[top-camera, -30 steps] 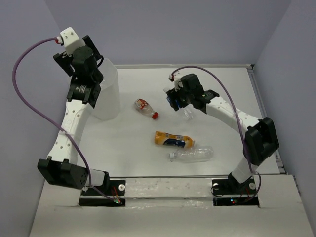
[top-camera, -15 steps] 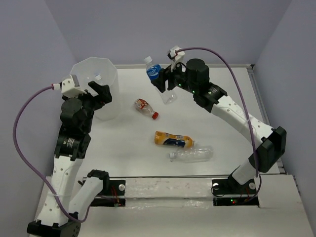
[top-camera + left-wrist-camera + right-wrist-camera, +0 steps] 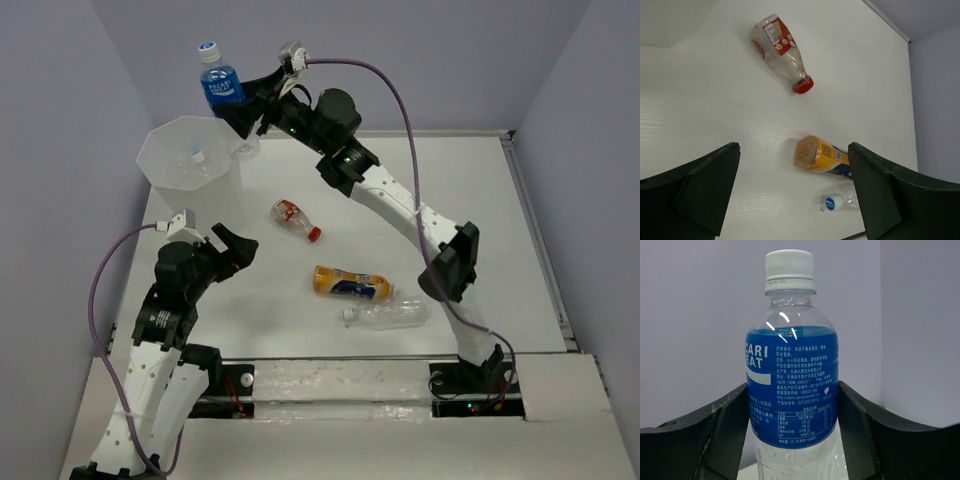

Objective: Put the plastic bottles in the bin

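My right gripper (image 3: 240, 108) is shut on the blue-labelled bottle (image 3: 221, 88), held upright in the air just right of the rim of the translucent white bin (image 3: 170, 165). In the right wrist view the bottle (image 3: 791, 380) fills the gap between the pads. A clear bottle (image 3: 196, 155) lies inside the bin. My left gripper (image 3: 232, 250) is open and empty above the table's left side. The red-labelled bottle (image 3: 295, 219), the orange bottle (image 3: 350, 283) and a clear bottle (image 3: 390, 312) lie on the table. They also show in the left wrist view: red-labelled (image 3: 781, 50), orange (image 3: 820, 156), clear bottle's cap (image 3: 831, 202).
The white table (image 3: 470, 200) is walled by purple panels at the back and sides. The right arm's elbow (image 3: 448, 262) hangs above the table near the clear bottle. The arm bases sit at the near edge.
My right gripper has carried the blue-labelled bottle up and left, from mid-table to beside the bin's rim. My left arm has pulled back from the bin toward the near edge.
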